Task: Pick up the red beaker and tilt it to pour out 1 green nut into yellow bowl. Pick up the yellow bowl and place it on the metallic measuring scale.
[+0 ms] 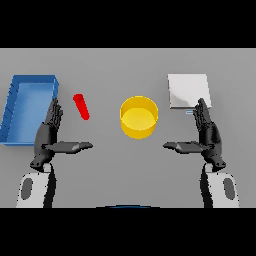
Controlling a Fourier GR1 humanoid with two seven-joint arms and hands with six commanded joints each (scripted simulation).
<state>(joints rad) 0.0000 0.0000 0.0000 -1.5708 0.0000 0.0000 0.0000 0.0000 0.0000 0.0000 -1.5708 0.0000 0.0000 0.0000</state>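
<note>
The table (125, 165) was plain grey. The beaker (81, 106) was bright red, the bowl (139, 117) yellow with a paler yellow inside, and the tray (15, 107) blue. The scale (187, 91) was light silver-grey. Both hands, left hand (50, 132) and right hand (206, 134), were dark, on white and grey arms

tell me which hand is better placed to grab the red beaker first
Left. The red beaker lies just beyond the open left hand, on the same side of the yellow bowl. The right hand is across the bowl, near the metallic scale.
</note>
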